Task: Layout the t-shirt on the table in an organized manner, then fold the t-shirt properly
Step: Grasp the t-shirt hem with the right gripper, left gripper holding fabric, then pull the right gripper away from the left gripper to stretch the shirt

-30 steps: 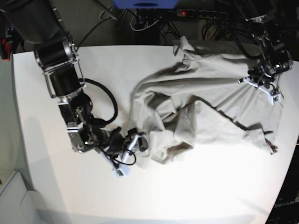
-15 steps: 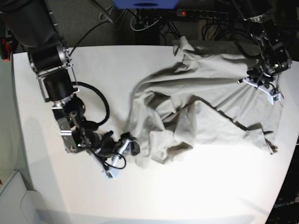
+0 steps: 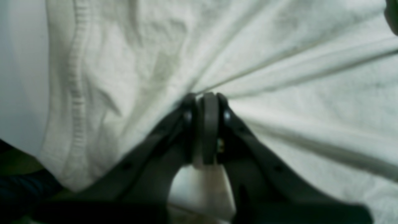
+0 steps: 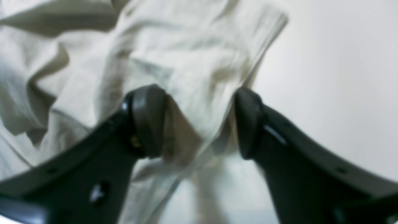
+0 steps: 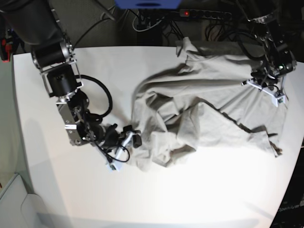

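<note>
i see the t-shirt point(image 5: 209, 104) lying rumpled on the table point(image 5: 190, 199), spread over the far right part of it, from the far edge down toward the right edge, with a bunched heap of folds reaching toward the middle. the near half and the whole left side of the table are bare white.

my left tool point(image 3: 205, 102) sits near the far right corner. in the left wrist view its jaws are pressed together on a pinch of the t-shirt point(image 3: 279, 62), and taut creases fan out from that pinch across the cloth (a ribbed hem runs down the left side of that view, with a strip of table beyond it). in the base view the same tool point(image 5: 268, 88) holds the pinched cloth up above the table.

my right tool point(image 5: 124, 142) is low over the table at the left end of the bunched heap, toward the middle of the table. in the right wrist view the right tool point(image 4: 199, 121) has its jaws standing apart, with a fold of the t-shirt point(image 4: 186, 71) between the fingers point(image 4: 147, 118); the cloth edge is blurred there, and i cannot tell whether the jaws press it. bare table point(image 4: 335, 77) shows to the right of that fold.
</note>
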